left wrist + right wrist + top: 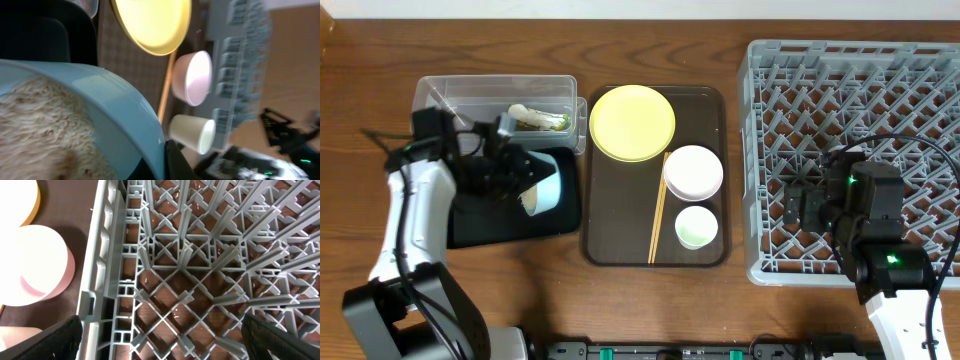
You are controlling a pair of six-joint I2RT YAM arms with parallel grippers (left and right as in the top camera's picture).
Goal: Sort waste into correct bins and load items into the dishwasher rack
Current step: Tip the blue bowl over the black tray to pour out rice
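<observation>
Two claws show: the L claw (516, 172) is closed on the rim of the blue bowl (552, 178), holding it tipped steeply on its side over the black tray (480, 225); can't tell if the bowl touches the tray. The bowl is smooth, glossy, pale blue w/ a thick rounded lip. Inside, the rice (40, 130) sits as a fluffy off-white mass w/ a brownish patch low down, filling the lower-left corner of the left wrist view. The black tray is shallow, matte and rectangular, lying at the table's (640, 300) left side. Just behind it is the tub (440, 95), clear thin plastic w/ rounded corners, w/ the wrapper (535, 120) crumpled in its right half, whitish w/ green and yellow. The brown tray (620, 215), dark w/ a raised rim, sits mid-table and carries the rest. The plate (632, 122), flat, round, pale yellow, is at the far end. The pink bowl (693, 172), white w/ a faint pink cast, is right of centre. The cup (696, 227), small and white, is just in front of that bowl. The chopsticks (658, 215), thin light wood, lie lengthwise beside them. The rack (880, 90), grey moulded plastic w/ a lattice floor and upright pegs, is on the right w/ wood visible through the grid. The R claw (167, 342) hangs over the rack's near-left part, fingers wide apart, holding nothing.
</observation>
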